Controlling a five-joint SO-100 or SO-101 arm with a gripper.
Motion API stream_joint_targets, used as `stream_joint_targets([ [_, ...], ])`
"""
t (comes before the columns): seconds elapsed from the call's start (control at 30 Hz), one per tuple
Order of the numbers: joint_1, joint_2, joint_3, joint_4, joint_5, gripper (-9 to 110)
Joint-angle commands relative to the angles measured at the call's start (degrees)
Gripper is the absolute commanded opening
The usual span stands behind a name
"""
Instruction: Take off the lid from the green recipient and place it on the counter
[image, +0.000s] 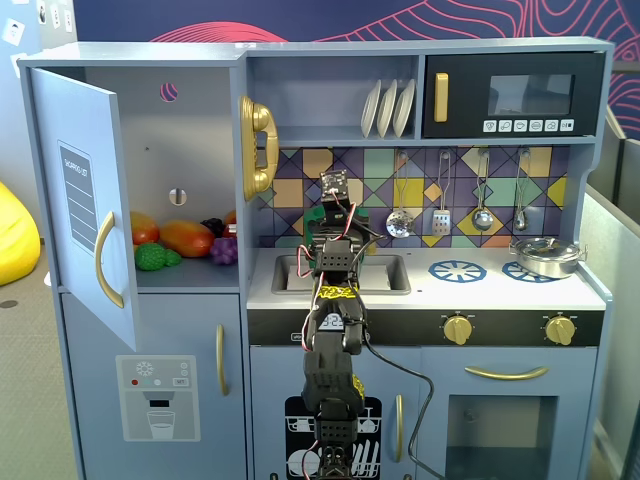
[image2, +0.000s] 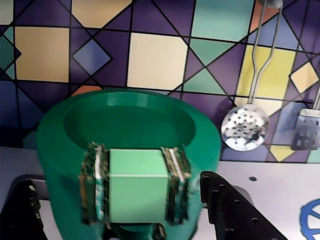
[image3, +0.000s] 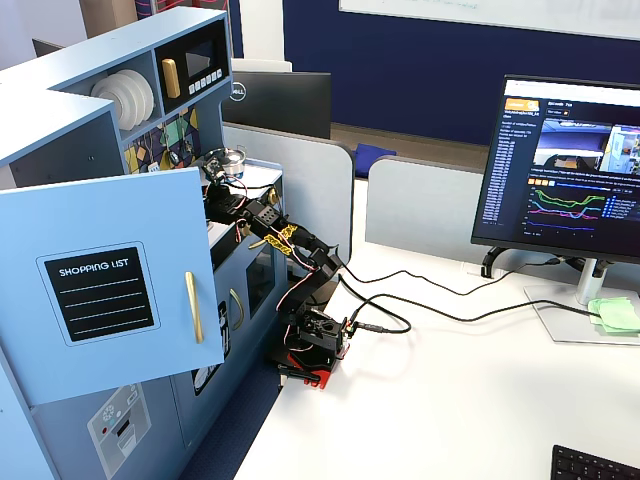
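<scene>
In the wrist view the dark-green recipient (image2: 65, 150) stands in the sink, close in front of the camera. On its front are a light-green block (image2: 137, 192) and ribbed strips on either side of it. Its mouth shows a smooth green recessed surface (image2: 130, 125); I cannot tell whether that is the lid, and no raised handle shows there. My gripper (image2: 127, 217) is open, with one black jaw on each side of the recipient, apart from its walls. In a fixed view the arm and gripper (image: 336, 205) partly hide the recipient.
The grey sink (image: 385, 272) lies under the arm. To the right are two blue burner prints (image: 457, 270) and a steel pot (image: 545, 258). Utensils hang on the tiled backsplash, among them a slotted spoon (image2: 245, 129). The fridge door (image: 85, 200) stands open on the left.
</scene>
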Motion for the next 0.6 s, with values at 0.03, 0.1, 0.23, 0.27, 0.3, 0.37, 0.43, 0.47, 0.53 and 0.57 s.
stream_joint_targets([
  [0.03, -1.1, -0.8, -4.8, -2.0, -0.7, 33],
  [0.1, -1.3, -1.3, -5.2, -2.0, -0.9, 32],
  [0.23, -2.1, -1.5, -5.2, -0.7, -2.0, 20],
  [0.27, -2.3, -1.5, -5.2, -0.4, -2.3, 15],
  [0.3, -2.5, -1.5, -5.1, -0.1, -2.5, 10],
  [0.37, -2.9, -1.7, -5.0, 0.2, -3.2, 0],
  [0.43, -3.1, -1.8, -5.0, -0.4, -2.2, 0],
  [0.47, -3.2, -1.8, -5.0, -0.6, -1.8, 0],
  [0.53, -3.3, -1.8, -5.0, -1.3, -1.1, 0],
  [0.57, -3.3, -1.7, -5.1, -1.8, -1.1, 0],
])
